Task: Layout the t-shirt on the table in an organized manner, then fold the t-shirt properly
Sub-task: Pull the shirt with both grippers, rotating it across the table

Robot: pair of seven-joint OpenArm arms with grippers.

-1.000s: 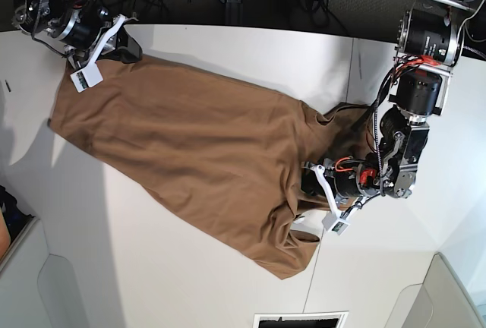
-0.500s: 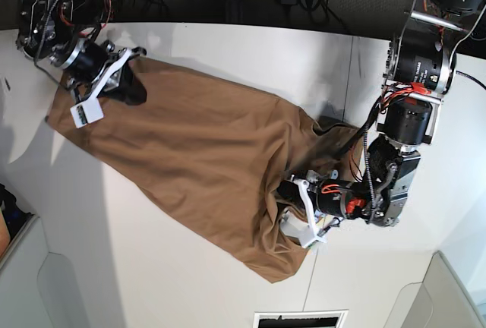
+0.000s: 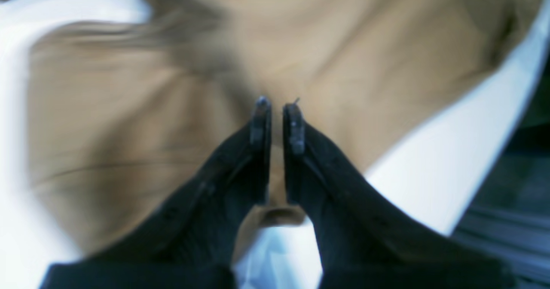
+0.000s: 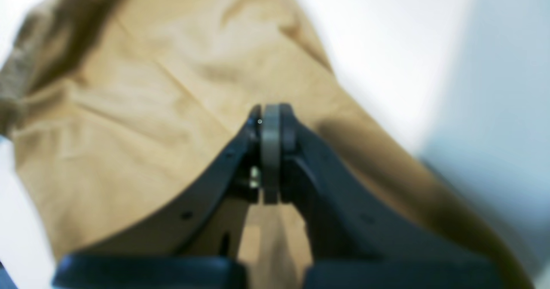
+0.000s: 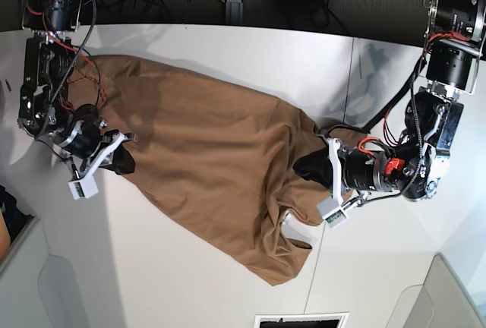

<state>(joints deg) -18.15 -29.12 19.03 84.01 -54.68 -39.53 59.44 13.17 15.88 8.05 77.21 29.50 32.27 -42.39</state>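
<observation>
Though blurred, t-shirt (image 3: 180, 108) shows behind left gripper (image 3: 277, 108) tips.

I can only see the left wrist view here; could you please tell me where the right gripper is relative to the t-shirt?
Observer: The right gripper sits at the t-shirt's edge opposite yours, on the base view's left side.
Operator: Thank you. Are its jaws open?
Observer: No, the right wrist view shows them shut, pads touching. I cannot tell whether any cloth is pinched between them.
Operator: And how does the shirt lie overall?
Observer: It stretches diagonally across the table, mostly flat, but it is bunched and wrinkled around the left gripper.
</observation>
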